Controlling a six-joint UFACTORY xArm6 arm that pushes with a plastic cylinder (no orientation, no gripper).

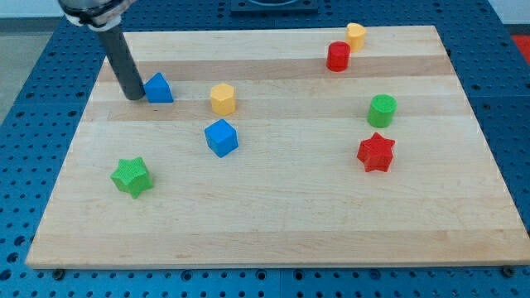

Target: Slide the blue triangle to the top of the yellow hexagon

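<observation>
The blue triangle (158, 88) lies on the wooden board (273, 223) at the upper left. The yellow hexagon (223, 98) sits a short way to its right and slightly lower. My tip (133, 95) is down on the board right at the triangle's left side, touching it or nearly so. The dark rod rises from it toward the view's top left.
A blue cube (221, 137) lies just below the yellow hexagon. A green star (132, 176) is at lower left. A red block (338, 56) and a yellow block (356, 36) sit at top right. A green cylinder (382, 110) and a red star (376, 152) are at right.
</observation>
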